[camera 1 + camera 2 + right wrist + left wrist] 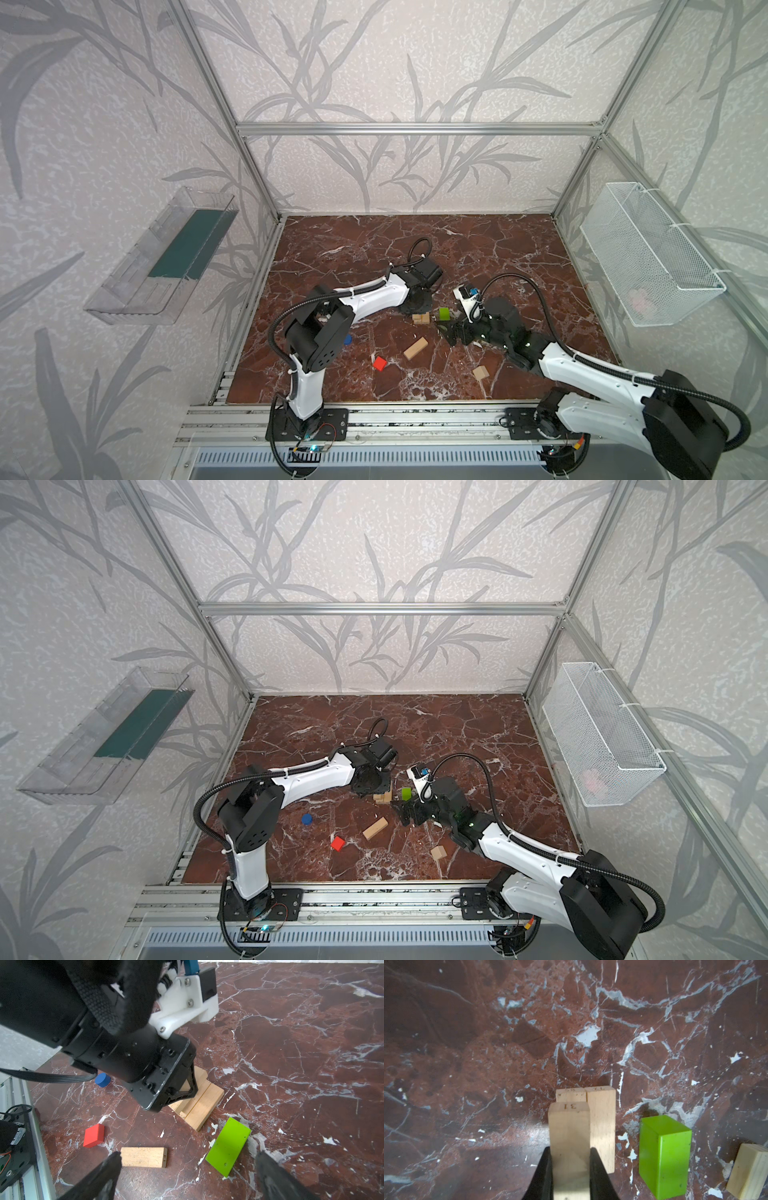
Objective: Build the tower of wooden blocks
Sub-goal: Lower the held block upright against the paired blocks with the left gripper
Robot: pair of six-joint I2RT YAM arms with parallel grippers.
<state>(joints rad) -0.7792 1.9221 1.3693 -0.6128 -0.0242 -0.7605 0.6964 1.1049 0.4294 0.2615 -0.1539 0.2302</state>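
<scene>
Pinching long sides of this likely light, slick wooden bar (pixel 569 1126) with my left gripper (pixel 570 1157); right gripper (pixel 188 1155), four o'clock, is gaping.

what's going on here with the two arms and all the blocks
The left hand is clamped on a pale wood bar over two pale bars lying side by side, the tower's base. The right hand is open near the lime-green bar. A loose bar, red block, blue disc and small pale block lie unstacked on the table.
</scene>
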